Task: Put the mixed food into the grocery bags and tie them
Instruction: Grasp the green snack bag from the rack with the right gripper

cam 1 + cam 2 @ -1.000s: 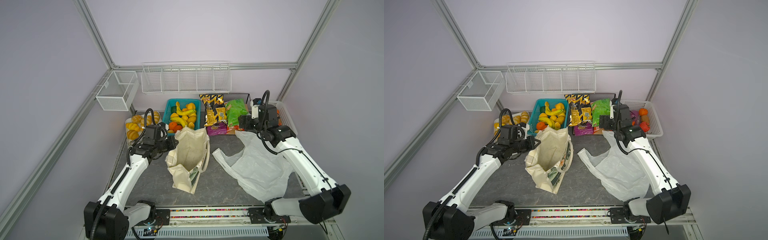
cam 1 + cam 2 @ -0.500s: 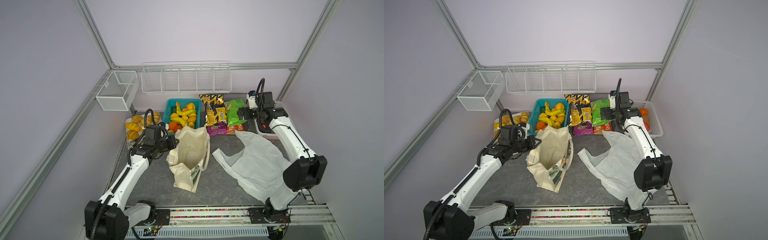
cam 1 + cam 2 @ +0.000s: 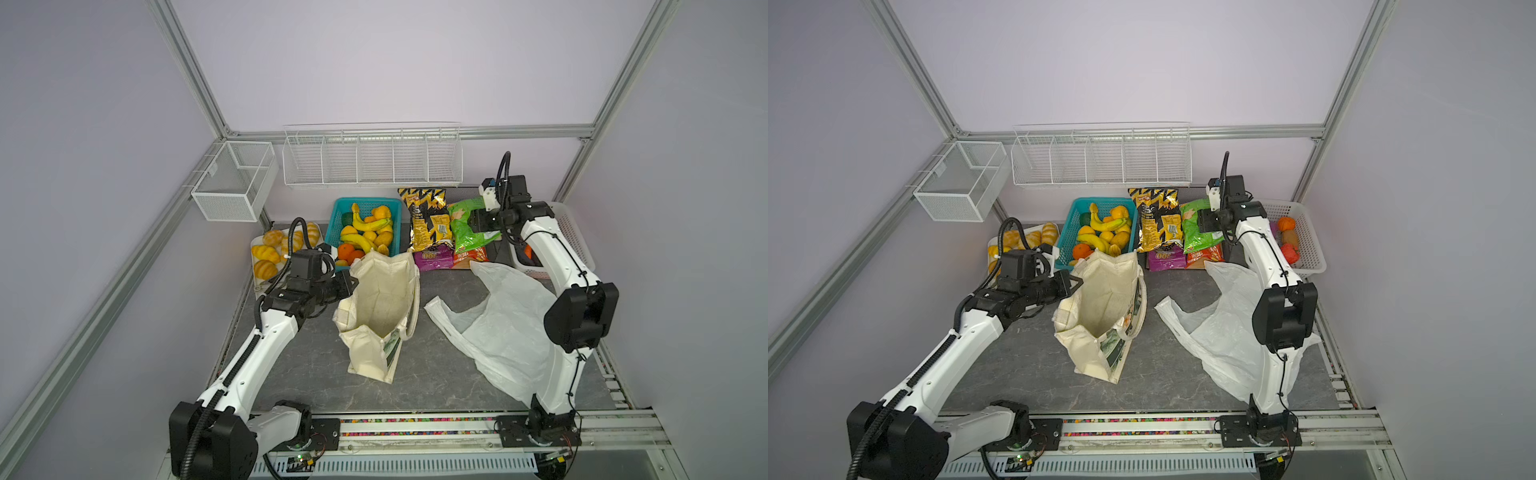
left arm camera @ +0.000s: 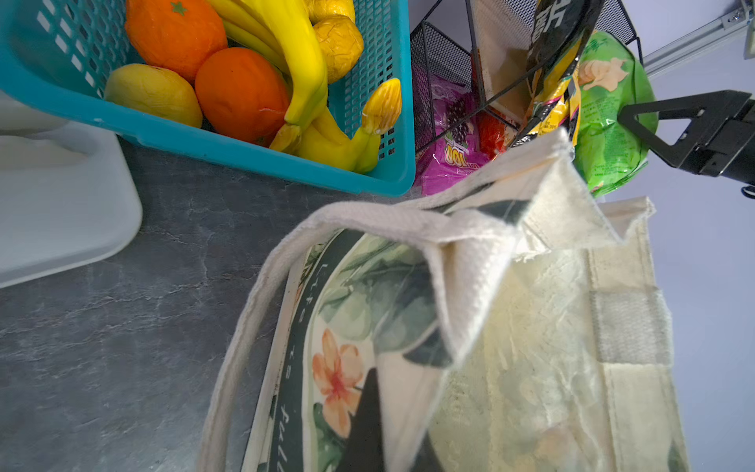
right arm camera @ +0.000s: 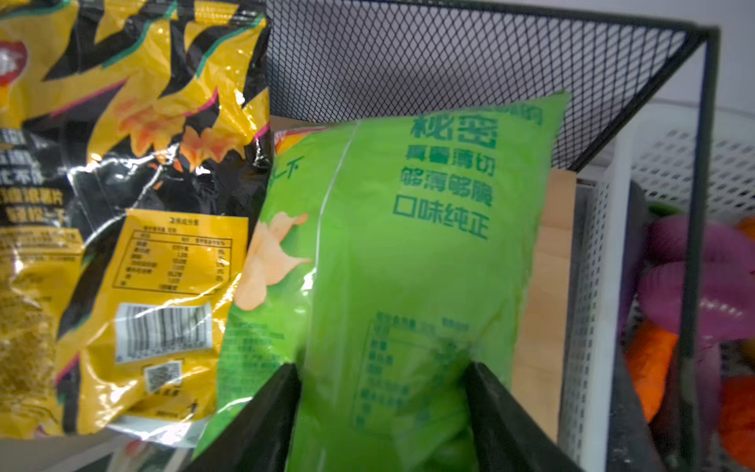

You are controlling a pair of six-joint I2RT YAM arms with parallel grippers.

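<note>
The cream canvas tote (image 3: 380, 307) (image 3: 1100, 307) stands open mid-table. My left gripper (image 3: 351, 282) (image 4: 392, 412) is shut on its left rim, holding the mouth up. The white plastic carrier bag (image 3: 507, 324) (image 3: 1221, 332) lies flat to the right. At the back a black-and-yellow zigzag snack bag (image 3: 428, 220) (image 5: 143, 163) leans next to a green snack bag (image 3: 465, 241) (image 5: 408, 245). My right gripper (image 3: 471, 222) (image 5: 382, 367) has closed on the green bag, one finger pressing each side. An orange round vegetable (image 3: 1286, 223) sits in the white basket.
A teal basket (image 3: 336, 220) of bananas and oranges stands behind the tote, with a tray of bread rolls (image 3: 266, 253) to its left. Purple and red packets (image 3: 434, 262) lie under the snack bags in a black mesh rack (image 5: 449, 53). A white basket (image 3: 1308, 245) is at the back right, with wire baskets (image 3: 370, 158) on the wall.
My right arm stretched toward the back and its jaws narrowed onto the green snack bag. The left gripper and the tote have not moved.
</note>
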